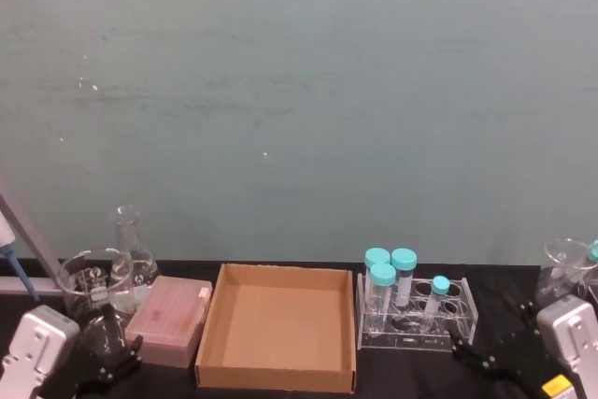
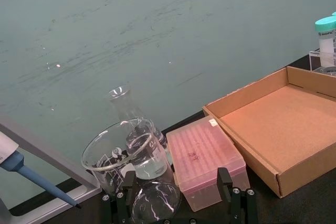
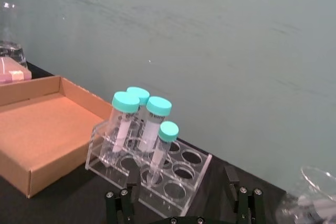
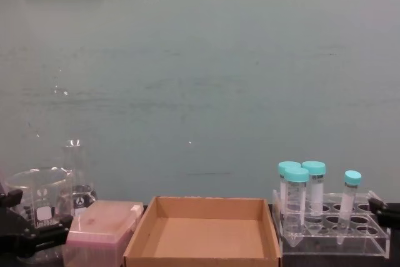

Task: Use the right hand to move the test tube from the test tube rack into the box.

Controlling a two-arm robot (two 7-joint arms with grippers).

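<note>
My left pincer (image 2: 177,205) and right pincer (image 3: 184,207) gape wide, empty. Just ahead, the test tube (image 3: 159,149) stands in the test tube rack (image 3: 95,150), long axis near vertical, cap up, tip down. The box (image 3: 31,129) lies just left of it.

Left end effector (image 2: 176,203): I see black fingers (image 2: 116,204), silver screws (image 2: 234,191).
Right end effector (image 3: 184,203): black likewise.
Right wrist housing (image 1: 572,329): silver-grey, yellow sticker (image 1: 558,387).

pipette (image 2: 18,165) cut off at the left wrist view's edge. glass vessel (image 1: 563,266) clipped by the head view's right edge, type unclear. Print on the test tube (image 4: 347,204) label too small to read. Front wall of the box (image 4: 200,261) cut by the chest view's bottom edge.
</note>
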